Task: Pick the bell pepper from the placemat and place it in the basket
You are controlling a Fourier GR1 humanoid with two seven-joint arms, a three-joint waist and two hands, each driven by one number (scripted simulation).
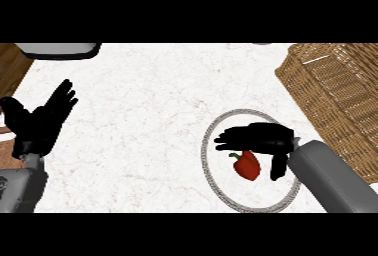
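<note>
One right hand (258, 140) hovers over the bell pepper (248, 165).

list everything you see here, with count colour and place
pepper: one, red with a green stem, on the placemat, partly under the right hand
placemat: one, round, white with a grey rim, right of centre on the counter
basket: one, tan wicker, at the right edge
counter: one, white marble
pale object: one, white and grey, cut off at the top left corner; cannot tell what it is
right hand: one, black on a grey forearm, over the pepper, fingers stretched out to the left, thumb pointing down beside it
left hand: one, black on a grey forearm, resting open at the left edge, fingers up
</note>
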